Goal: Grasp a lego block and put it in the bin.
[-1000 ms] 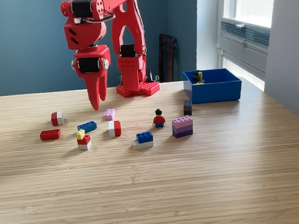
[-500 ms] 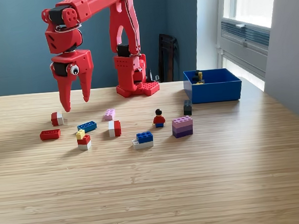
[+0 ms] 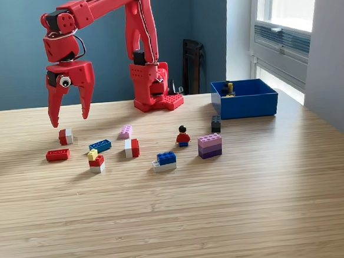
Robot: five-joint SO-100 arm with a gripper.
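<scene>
Exterior view, and the red arm (image 3: 136, 37) reaches out toward this view's left with its pincer (image 3: 69, 117) hanging tips-down, jaws spread apart and nothing between them. It hovers above the red-and-white block (image 3: 65, 136), clear of it, with air under the tips. Just in front of that lies a flat red brick (image 3: 57, 154), the piece nearest the table's left side. Moving right: a dark blue brick (image 3: 100, 146), a small stack of yellow, red and white (image 3: 95, 161), a pink piece (image 3: 125, 131), and a white-and-red block (image 3: 131, 148), all near one another but apart. Centre table, a blue-on-white block (image 3: 164, 161), a little figure in red (image 3: 182, 136), a purple stack (image 3: 210, 145) and a black piece (image 3: 216, 123). The bin (image 3: 245, 105) sits at the back right, well apart from the pincer, just behind the black piece, with small dark and yellow bits inside. All of the near half of the wooden table (image 3: 225, 220) is bare, and so is the strip right of the bin.
</scene>
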